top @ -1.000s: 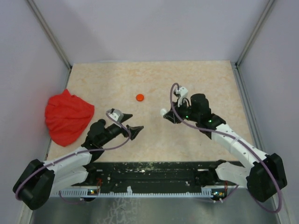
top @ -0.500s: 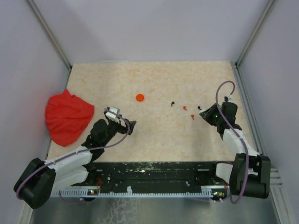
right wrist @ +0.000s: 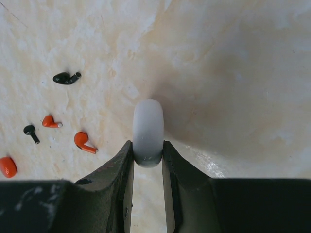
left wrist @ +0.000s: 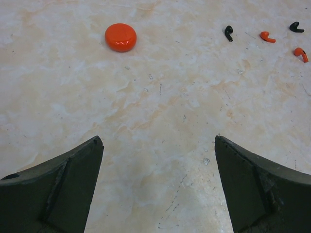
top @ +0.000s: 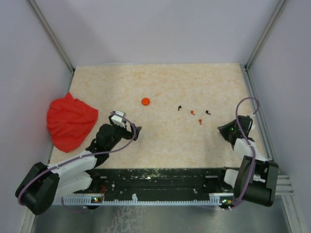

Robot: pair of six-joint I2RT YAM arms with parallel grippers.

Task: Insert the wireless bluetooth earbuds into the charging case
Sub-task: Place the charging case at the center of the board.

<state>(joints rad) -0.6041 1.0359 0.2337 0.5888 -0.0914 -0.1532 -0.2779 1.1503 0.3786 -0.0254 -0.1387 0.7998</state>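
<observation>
Several tiny earbuds lie loose on the marbled table: black ones (top: pixel 180 107) (top: pixel 208 112) and orange ones (top: pixel 193 112) (top: pixel 200 121). The left wrist view shows them far right, black (left wrist: pixel 228 32) and orange (left wrist: pixel 267 36). A round orange charging case (top: pixel 146 101) (left wrist: pixel 120 37) lies shut, left of them. My right gripper (top: pixel 222 130) (right wrist: pixel 147 145) sits near the right edge, shut on a white rounded charging case (right wrist: pixel 148 126) held edge-on, with earbuds (right wrist: pixel 85 141) to its left. My left gripper (top: pixel 137 131) (left wrist: pixel 158 141) is wide open over bare table, nothing between its fingers.
A crumpled red cloth (top: pixel 70 121) lies at the table's left edge. Grey walls with metal posts close in the table at the back and on both sides. The black base rail (top: pixel 160 179) runs along the near edge.
My right arm has swung from the table's middle back to the right edge with the white case, uncovering the earbuds. The left gripper drew back slightly and stays open.
</observation>
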